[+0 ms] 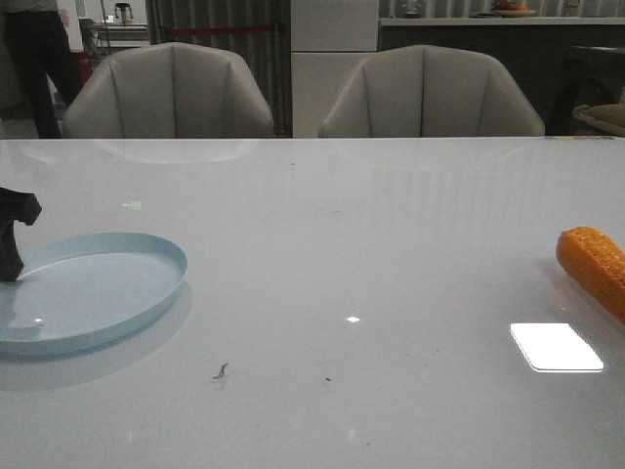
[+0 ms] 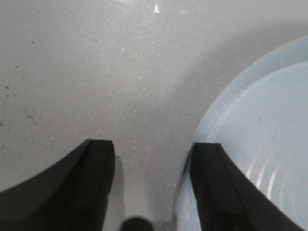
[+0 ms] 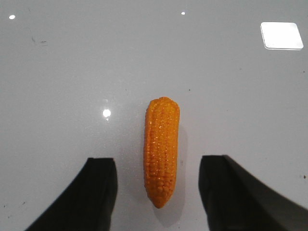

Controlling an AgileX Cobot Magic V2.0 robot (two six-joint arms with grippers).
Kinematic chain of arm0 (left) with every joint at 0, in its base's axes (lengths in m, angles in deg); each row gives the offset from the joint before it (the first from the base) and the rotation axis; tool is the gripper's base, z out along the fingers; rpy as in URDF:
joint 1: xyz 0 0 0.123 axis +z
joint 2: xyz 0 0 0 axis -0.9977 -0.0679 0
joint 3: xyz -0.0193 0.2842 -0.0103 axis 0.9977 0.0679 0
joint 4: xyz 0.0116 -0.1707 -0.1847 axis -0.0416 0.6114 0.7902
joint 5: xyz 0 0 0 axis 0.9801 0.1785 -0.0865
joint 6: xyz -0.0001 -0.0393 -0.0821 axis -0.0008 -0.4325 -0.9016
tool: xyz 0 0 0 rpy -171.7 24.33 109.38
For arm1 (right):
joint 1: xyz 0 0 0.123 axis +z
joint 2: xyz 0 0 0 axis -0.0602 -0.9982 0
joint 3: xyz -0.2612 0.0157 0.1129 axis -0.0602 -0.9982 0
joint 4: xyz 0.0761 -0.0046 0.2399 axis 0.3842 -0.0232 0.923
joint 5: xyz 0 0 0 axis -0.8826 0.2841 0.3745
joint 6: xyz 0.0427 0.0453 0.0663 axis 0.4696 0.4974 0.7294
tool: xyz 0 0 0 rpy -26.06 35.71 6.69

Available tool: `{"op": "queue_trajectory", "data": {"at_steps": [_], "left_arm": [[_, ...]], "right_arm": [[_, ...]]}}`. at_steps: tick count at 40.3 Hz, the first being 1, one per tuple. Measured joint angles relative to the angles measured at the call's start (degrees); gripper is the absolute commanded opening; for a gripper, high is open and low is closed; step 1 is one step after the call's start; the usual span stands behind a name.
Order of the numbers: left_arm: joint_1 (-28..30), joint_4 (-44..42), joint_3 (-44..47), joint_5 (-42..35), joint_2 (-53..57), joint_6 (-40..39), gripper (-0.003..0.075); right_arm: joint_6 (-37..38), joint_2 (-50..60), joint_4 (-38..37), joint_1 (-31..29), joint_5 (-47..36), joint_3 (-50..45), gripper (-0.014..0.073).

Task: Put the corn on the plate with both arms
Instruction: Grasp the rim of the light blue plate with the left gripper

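A glossy white table point(image 1: 322, 244) fills the front view, with two grey upholstered chairs point(image 1: 171, 93) behind it and a person in dark clothes (only partly in frame) to their left. The plate point(image 1: 88, 293) sits at the table's left edge. The left gripper point(image 2: 153, 159) is low at the plate's rim, its jaws spread wide with one finger point(image 2: 216, 187) over the plate and the other over bare table, holding nothing. Far right of the plate, well apart from it, lies the corn point(image 1: 596, 266). The right gripper point(image 3: 159, 178) hangs above it, jaws wide on either side of the cob without touching it.
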Motion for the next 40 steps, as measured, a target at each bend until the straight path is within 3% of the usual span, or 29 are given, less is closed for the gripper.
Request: {"op": "queue_trajectory", "data": {"at_steps": [4, 12, 25, 40], "left_arm": [[0.0, 1.52, -0.03, 0.59, -0.48, 0.0, 0.0368], [0.0, 3.05, -0.67, 1.51, -1.41, -0.09, 0.009], [0.0, 4.31, -5.08, 6.82, -2.45, -0.24, 0.0103], [-0.96, 10.33, -25.79, 21.23, -3.29, -0.24, 0.0103]], "right_arm": [[0.0, 0.0, 0.0, 0.0, 0.0, 0.0, 0.0489], [0.0, 0.0, 0.0, 0.0, 0.0, 0.0, 0.0489], [0.0, 0.0, 0.0, 0.0, 0.0, 0.0, 0.0489], [0.0, 0.0, 0.0, 0.0, 0.0, 0.0, 0.0489]]}}
